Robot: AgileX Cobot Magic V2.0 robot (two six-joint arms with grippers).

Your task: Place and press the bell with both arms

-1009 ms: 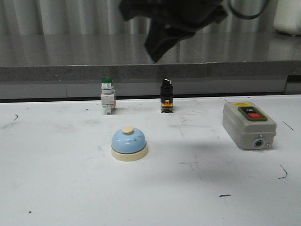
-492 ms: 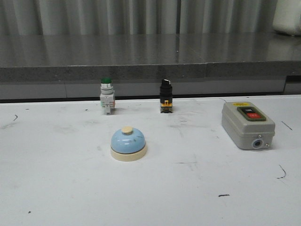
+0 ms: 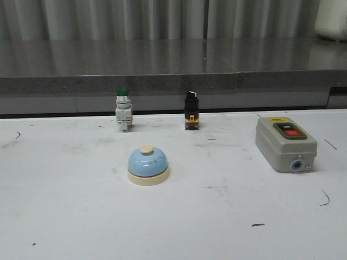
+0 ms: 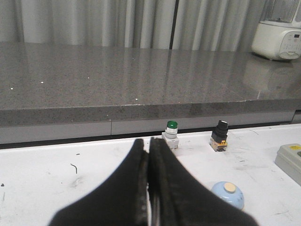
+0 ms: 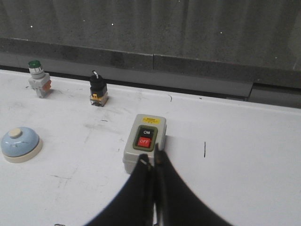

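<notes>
The light-blue bell [image 3: 148, 166] with its cream base and cream button stands upright on the white table, left of centre in the front view. It also shows in the left wrist view [image 4: 227, 194] and the right wrist view [image 5: 19, 144]. No arm appears in the front view. My left gripper [image 4: 149, 141] is shut and empty, above the table and well short of the bell. My right gripper [image 5: 153, 161] is shut and empty, its tips in front of the grey switch box [image 5: 145, 146].
A green-capped push button [image 3: 123, 110] and a black selector switch [image 3: 191, 110] stand at the back of the table. The grey box with ON and OFF buttons [image 3: 285, 143] sits at the right. A grey ledge [image 3: 173, 81] runs behind the table.
A black arm that hung at the top of the front view one second ago has left that view. The bell and the switches have not moved.
</notes>
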